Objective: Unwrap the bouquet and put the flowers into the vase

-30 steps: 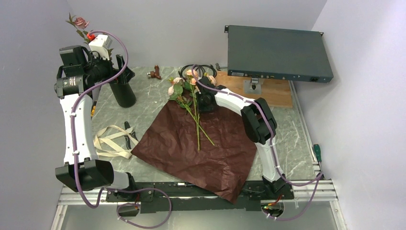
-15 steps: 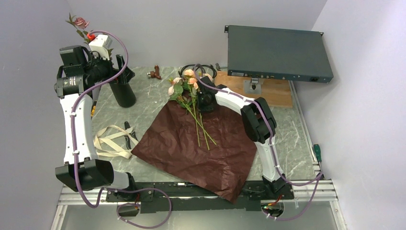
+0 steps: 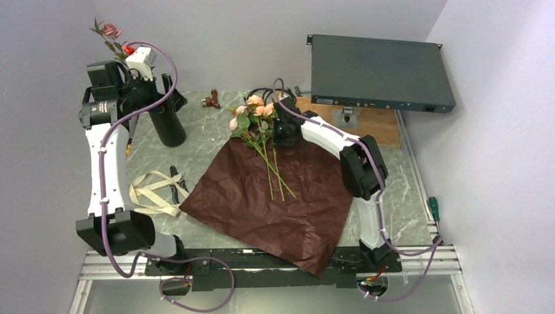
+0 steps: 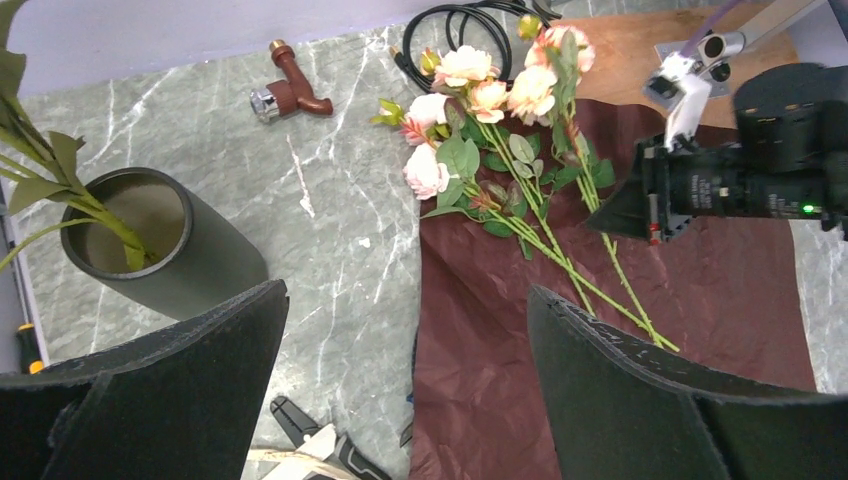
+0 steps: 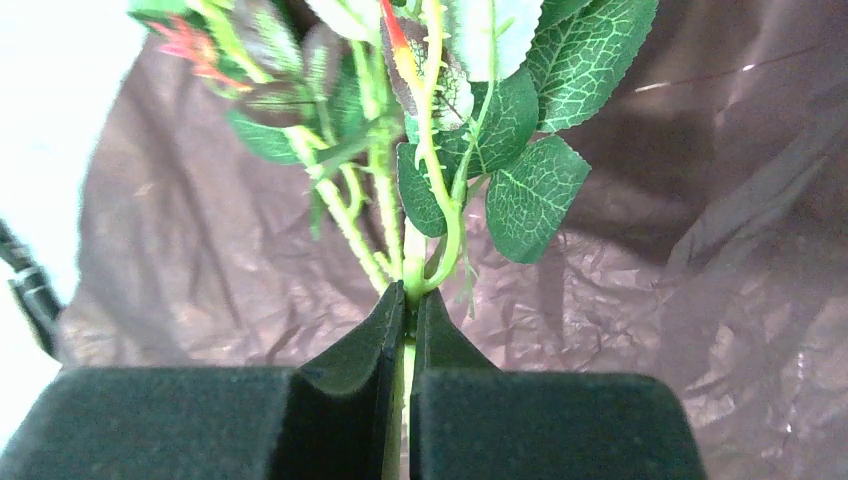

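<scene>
Right tool [image 5: 410, 305] first: its pads are pinched tight on a green stem [image 5: 438, 190] just below the leaves. That low grip looks chosen so the blooms ride clear of the pads on the lift. Left tool [image 4: 407, 295] hangs with its pads wide apart and nothing between them, up near the vase, likely parked out of the delivery's way. On the marble worktop [image 3: 209, 140], the maroon paper [image 3: 275, 209] lies spread flat, so the unwrapping looks done. Next down in size, the black vase [image 3: 169, 127] stands upright at the far left, well apart from the paper, with one leafy stalk [image 4: 95, 205] already in its mouth. The flowers [image 3: 254, 114] lie across the paper's far edge, heads toward the back wall and stems fanned toward the arms. Smallest, the beige ribbon [image 3: 152, 191] sits loose just left of the paper.
</scene>
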{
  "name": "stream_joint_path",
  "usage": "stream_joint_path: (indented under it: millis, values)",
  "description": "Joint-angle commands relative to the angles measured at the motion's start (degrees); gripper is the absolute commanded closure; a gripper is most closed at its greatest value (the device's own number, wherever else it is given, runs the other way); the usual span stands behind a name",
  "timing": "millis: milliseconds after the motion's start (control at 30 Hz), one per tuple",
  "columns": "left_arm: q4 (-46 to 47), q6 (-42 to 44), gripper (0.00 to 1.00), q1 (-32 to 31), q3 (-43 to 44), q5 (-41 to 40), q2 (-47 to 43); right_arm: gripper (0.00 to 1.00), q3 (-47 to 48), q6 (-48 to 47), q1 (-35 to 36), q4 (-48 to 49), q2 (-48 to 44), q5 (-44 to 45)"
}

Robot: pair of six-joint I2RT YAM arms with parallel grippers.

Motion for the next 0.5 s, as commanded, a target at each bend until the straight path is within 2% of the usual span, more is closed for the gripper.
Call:
stream_joint_path:
  millis: [0, 233, 467]
  values:
    - [2.6, -2.1, 0.05, -0.5, 2.1, 2.3, 0.5, 1.00, -1.4, 1.4, -0.6, 4.8, -8.6, -2.1]
    - [2.9, -6.7, 0.05, -0.5, 4.8, 7.6, 1.7, 1.00, -7.7, -1.2, -0.6, 13.1, -17.9, -4.7]
    - [3.3, -11.4, 0.07, -0.5, 6.5, 19.0, 3.1, 1.00, -12.5, -6.8, 0.7, 24.4, -26.5, -7.9]
